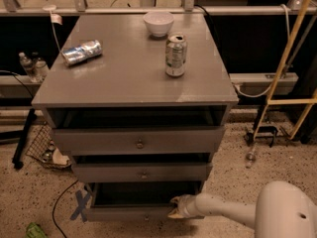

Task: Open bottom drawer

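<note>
The bottom drawer (124,213) is the lowest of three in the grey cabinet. It stands pulled out a little, with a dark gap above its narrow grey front and a small knob (145,216) near its lower edge. My gripper (177,208) reaches in from the lower right on a white arm (233,213) and sits at the right end of the drawer's top edge, to the right of the knob. The top drawer (139,142) and the middle drawer (142,172) each show a round knob.
On the cabinet top (124,78) stand a white bowl (158,23) and an upright can (175,54), and a crushed can (81,52) lies on its side. A wire basket (47,150) sits on the floor at left. A blue tape cross (80,205) marks the floor. Yellow poles (290,58) lean at right.
</note>
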`<state>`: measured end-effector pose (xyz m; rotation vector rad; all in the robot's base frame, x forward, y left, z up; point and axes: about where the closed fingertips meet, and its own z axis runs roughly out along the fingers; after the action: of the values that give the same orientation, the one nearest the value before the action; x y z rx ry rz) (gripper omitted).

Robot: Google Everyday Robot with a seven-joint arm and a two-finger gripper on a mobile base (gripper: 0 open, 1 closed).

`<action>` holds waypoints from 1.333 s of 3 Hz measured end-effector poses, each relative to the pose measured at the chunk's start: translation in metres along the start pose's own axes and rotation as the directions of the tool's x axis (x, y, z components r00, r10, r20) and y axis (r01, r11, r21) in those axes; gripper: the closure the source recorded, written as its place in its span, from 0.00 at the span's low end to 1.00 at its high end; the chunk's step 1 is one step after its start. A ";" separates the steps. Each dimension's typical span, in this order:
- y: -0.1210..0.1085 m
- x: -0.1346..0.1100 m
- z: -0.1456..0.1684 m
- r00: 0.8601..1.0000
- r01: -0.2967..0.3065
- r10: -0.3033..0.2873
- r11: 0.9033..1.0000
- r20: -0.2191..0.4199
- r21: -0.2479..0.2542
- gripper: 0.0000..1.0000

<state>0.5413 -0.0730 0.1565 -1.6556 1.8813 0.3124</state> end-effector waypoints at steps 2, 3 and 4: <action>0.021 0.005 -0.011 0.999 -0.042 0.042 0.999 0.004 0.011 1.00; 0.021 0.005 -0.011 0.999 -0.043 0.043 0.999 0.004 0.011 1.00; 0.047 0.015 -0.015 0.993 -0.115 0.115 0.993 0.017 0.012 1.00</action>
<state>0.4914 -0.0841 0.1494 -1.5347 1.9666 0.3585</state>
